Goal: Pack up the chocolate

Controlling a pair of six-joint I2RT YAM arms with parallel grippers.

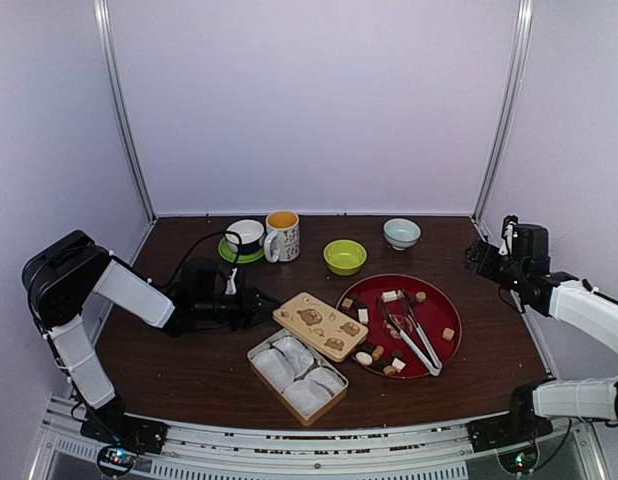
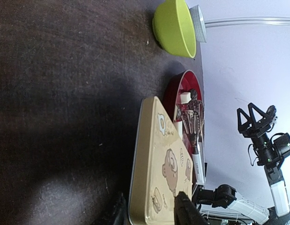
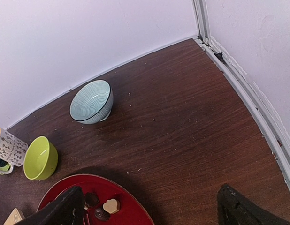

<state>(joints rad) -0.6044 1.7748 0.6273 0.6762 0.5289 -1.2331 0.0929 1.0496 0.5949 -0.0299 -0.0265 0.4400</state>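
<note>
Left gripper (image 1: 261, 306): fingers (image 2: 187, 211) sit either side of the near end of the tin lid (image 1: 321, 325), one over its printed top face, the other outside its rim. Jaws partly drawn in. Cannot tell whether they are actually pressing on the lid.

Lid: tan, with brown cartoon figures. It lies between the open tin (image 1: 299, 378) and the red plate (image 1: 441, 303), overlapping the tin's far edge; its right end is at the plate's left rim. Whether it touches the plate is not clear.

Tin: holds white crinkled paper liners (image 1: 289, 362). No sweets can be made out in it.

The chocolate (image 1: 364, 357): all on the red plate, scattered. Tan, dark and cream pieces are along the left and near rim, a few are at the far side, and one tan cube sits alone at the right. Silver tongs (image 1: 416, 330) lie across the middle of the plate, among the pieces.

Right gripper (image 3: 150, 193): jaws spread wide and holding nothing. It hangs above the right rear part of the table (image 1: 189, 360), beyond the plate's far rim. From its wrist view, a cream and a dark piece show on the plate between the fingers.

Back row, left to right: white cup (image 1: 246, 235) on a green saucer, patterned mug (image 1: 282, 237), green bowl (image 1: 345, 257), pale blue bowl (image 1: 401, 233). All stand upright, apart from the plate.
</note>
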